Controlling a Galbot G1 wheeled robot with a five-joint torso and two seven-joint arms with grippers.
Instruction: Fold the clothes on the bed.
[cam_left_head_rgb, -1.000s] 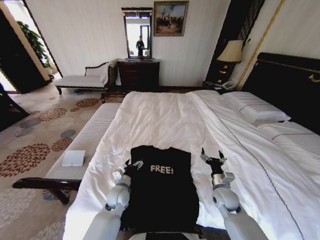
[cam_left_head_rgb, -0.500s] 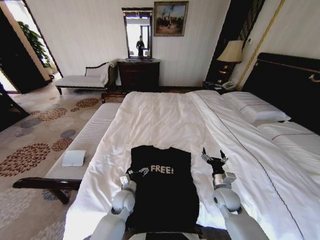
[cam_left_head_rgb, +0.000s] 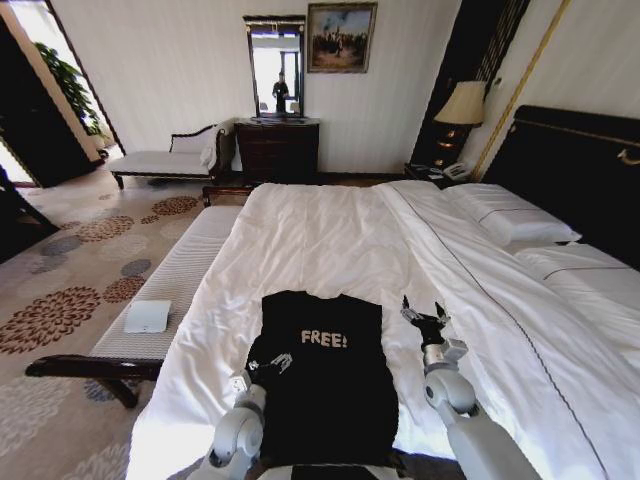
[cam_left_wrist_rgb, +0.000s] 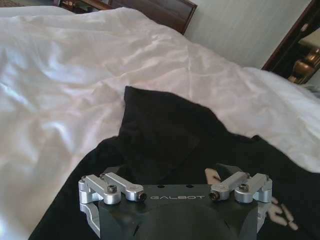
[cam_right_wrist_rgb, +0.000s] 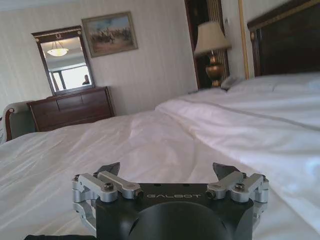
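A black T-shirt (cam_left_head_rgb: 322, 380) lies flat on the near part of a wide white bed (cam_left_head_rgb: 330, 240), its white "FREE!" lettering facing up and its hem toward the robot. The left sleeve looks tucked in over the body, so the fold seems under way.

The left end effector (cam_left_head_rgb: 266, 366) sits over the shirt's left edge, just below the lettering. In the left wrist view its fingers (cam_left_wrist_rgb: 111, 186) stand apart with a raised peak of black cloth between them; the cloth is not gripped. The right end effector (cam_left_head_rgb: 424, 319) hovers just right of the shirt over bare sheet, fingers spread and holding nothing, seemingly waiting beside the right sleeve.

There is open white sheet beyond the shirt and to its right. The bed's left edge is near the shirt, with a pale bench (cam_left_head_rgb: 170, 290) below it. Pillows (cam_left_head_rgb: 510, 215) and a dark headboard (cam_left_head_rgb: 575, 170) lie far right.
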